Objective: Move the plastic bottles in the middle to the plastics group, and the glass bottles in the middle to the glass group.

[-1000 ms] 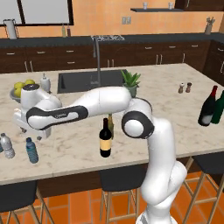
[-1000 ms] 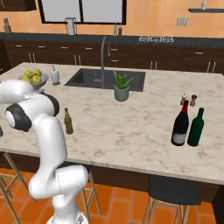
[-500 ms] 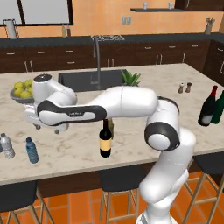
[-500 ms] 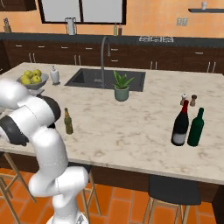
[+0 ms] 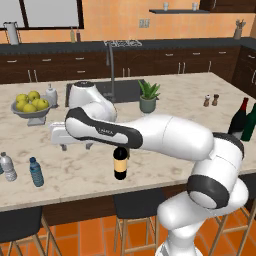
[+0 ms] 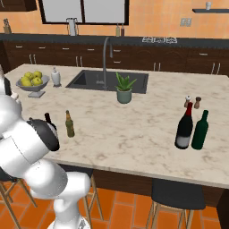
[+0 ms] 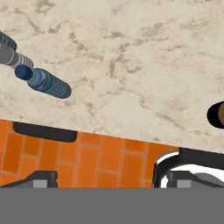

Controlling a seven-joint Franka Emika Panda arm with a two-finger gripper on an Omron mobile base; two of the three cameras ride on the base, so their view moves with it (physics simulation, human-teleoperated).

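Note:
The small blue plastic bottle stands near the counter's front left corner, right beside the clear ribbed water bottle of the plastics group. My gripper hovers open and empty above the counter, up and to the right of them. In the hand view the blue bottle and the clear bottle lie at upper left, far from my gripper. The black wine bottle with a tan label stands under my forearm. The olive-brown beer bottle stands mid-counter. The red-topped wine bottle and green bottle stand at right.
A fruit bowl and a soap dispenser sit at the back left by the sink. A potted plant stands mid-counter, salt and pepper shakers further right. Stools line the counter's front edge.
My hand has swung to the right, away from the two small bottles, while the arm folded back, its elbow sinking out to the right. The bottles have stayed where they were.

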